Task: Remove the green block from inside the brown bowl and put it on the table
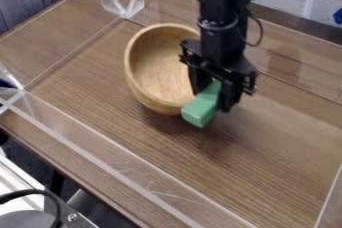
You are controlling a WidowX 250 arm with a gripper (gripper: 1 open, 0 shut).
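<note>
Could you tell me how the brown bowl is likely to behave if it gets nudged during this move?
The brown bowl already sits tilted, rim dipped toward the gripper, so it probably tips or rocks easily. Its round underside may let it slide on the smooth table. It looks like stiff wood, unlikely to deform.
</note>
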